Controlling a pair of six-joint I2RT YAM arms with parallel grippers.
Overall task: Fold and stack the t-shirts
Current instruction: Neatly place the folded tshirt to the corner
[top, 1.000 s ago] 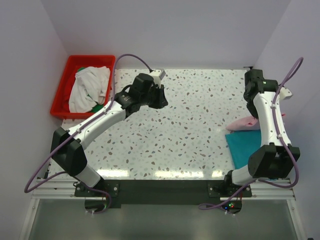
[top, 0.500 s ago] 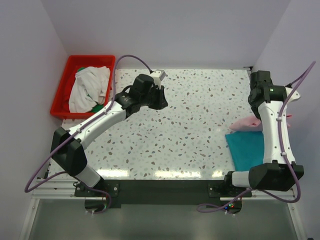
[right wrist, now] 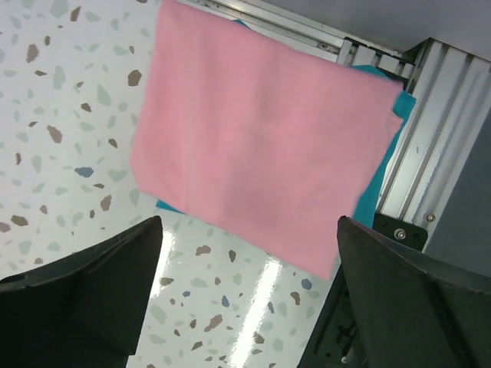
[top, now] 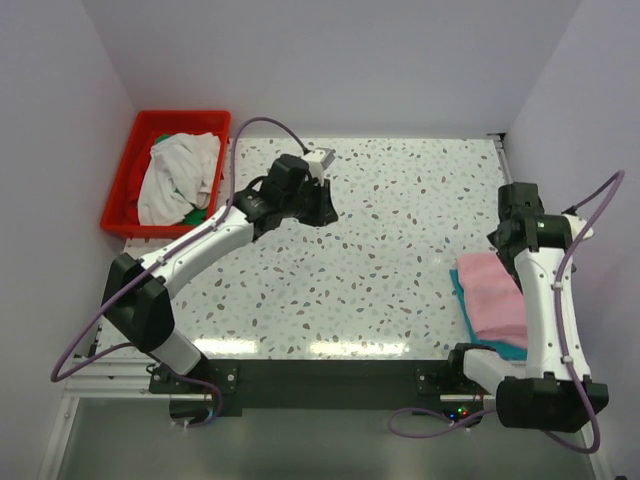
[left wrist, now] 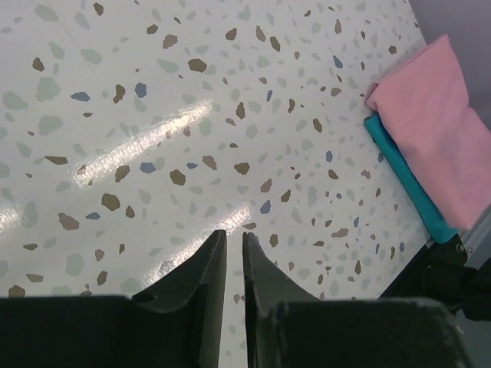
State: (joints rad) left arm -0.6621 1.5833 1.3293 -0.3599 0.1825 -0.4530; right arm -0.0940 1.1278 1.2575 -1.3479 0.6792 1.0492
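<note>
A folded light pink t-shirt [top: 494, 298] [right wrist: 253, 130] lies flat on a teal t-shirt [top: 461, 293] [right wrist: 380, 180] at the table's near right. My right gripper [top: 513, 236] [right wrist: 249, 230] hovers well above the pink one, open wide and holding nothing. An off-white t-shirt [top: 178, 175] is bunched in the red crate [top: 120, 192], with a green t-shirt [top: 199, 214] showing under it. My left gripper [top: 322, 207] [left wrist: 232, 236] hangs over the bare table middle. Its fingers stand almost together with a thin slit between them and nothing in it.
The red crate stands off the table's far left corner. An aluminium frame rail [right wrist: 430, 146] runs along the table's right edge beside the stack. The pink and teal t-shirts [left wrist: 430, 130] show at the right of the left wrist view.
My right gripper opened and let go of the pink t-shirt, which now lies spread on the teal one. The right arm drew back toward the near side. The left arm barely moved.
</note>
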